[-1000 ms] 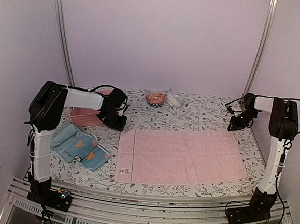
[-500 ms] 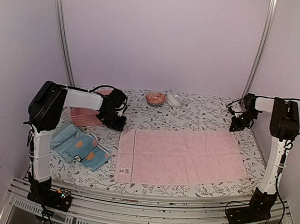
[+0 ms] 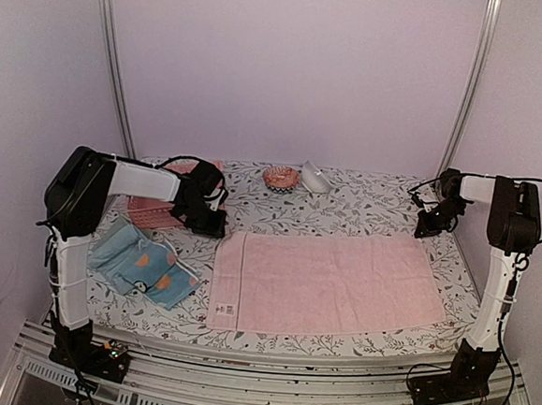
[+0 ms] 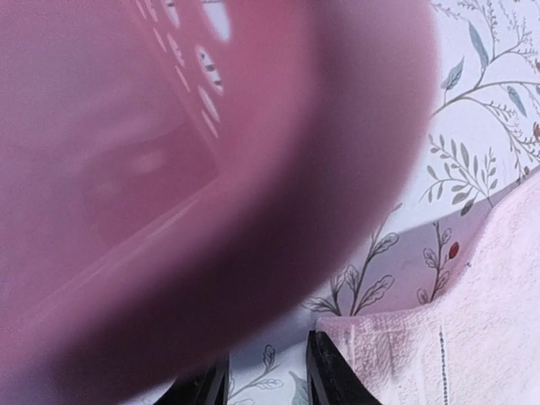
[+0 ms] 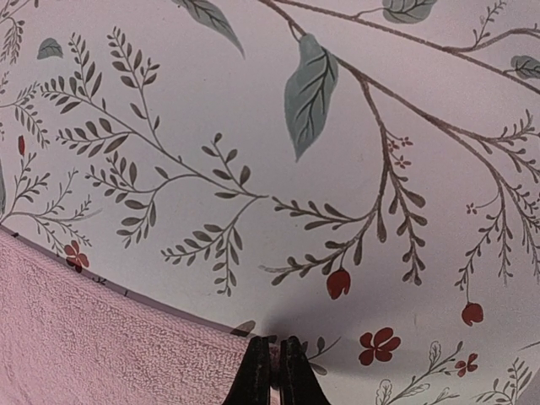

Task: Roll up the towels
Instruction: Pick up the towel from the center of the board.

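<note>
Pink towel (image 3: 325,287) is lying flat and spread wide in the middle of the desk (image 3: 365,205). That is a good way for it to be lying before rolling, so I think the rolling is not starting yet. To the left of the pink towel, the blue towel (image 3: 148,270) with orange shapes is sitting in a crumpled heap, likely waiting its turn. The pink basket (image 3: 150,212) is sitting just past the pink towel's far left corner.

The left gripper (image 3: 215,224) is hanging between the basket and that corner. Its fingers are standing a little way apart with nothing between them, maybe getting ready to pinch the cloth. The right gripper (image 3: 426,226) is hanging at the pink towel's far right corner with its fingers pressed tight together, and that corner is pinched between them. The left one is probably lining up to take the far edge too.
</note>
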### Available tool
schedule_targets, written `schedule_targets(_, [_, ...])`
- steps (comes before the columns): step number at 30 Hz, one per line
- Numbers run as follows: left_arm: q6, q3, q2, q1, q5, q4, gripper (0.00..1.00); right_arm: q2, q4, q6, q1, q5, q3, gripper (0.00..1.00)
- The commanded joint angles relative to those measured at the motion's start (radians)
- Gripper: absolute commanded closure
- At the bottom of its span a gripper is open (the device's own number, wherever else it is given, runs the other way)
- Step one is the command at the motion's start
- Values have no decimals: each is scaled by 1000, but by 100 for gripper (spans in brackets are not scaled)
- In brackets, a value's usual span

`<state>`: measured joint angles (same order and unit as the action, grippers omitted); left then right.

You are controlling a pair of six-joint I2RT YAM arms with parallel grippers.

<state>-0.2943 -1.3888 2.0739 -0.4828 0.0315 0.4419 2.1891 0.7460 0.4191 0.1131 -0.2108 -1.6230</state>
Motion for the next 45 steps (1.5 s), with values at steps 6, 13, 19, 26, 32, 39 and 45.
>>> schedule_targets(6, [-75, 88, -132, 10, -38, -140, 63, 34, -3, 10, 5, 58, 23, 97])
schedule_targets(13, [-73, 63, -55, 10, 123, -127, 62, 43, 7, 13, 6, 44, 21, 97])
schedule_targets(19, [-64, 32, -6, -3, 126, -94, 67, 43, 9, 15, 7, 42, 24, 97])
schedule_targets(26, [-59, 8, 20, -9, 62, -59, 75, 47, 12, 14, 7, 39, 25, 97])
schedule_targets(32, [-50, 13, 29, -21, 19, -57, 83, 51, 10, 15, 6, 39, 25, 97])
schedule_targets(39, [-26, 9, 43, -68, -55, -47, 81, 51, 12, 14, 6, 37, 26, 97])
schedule_targets(45, [-17, -5, 64, -86, -117, -9, 74, 49, 15, 12, 5, 30, 24, 97])
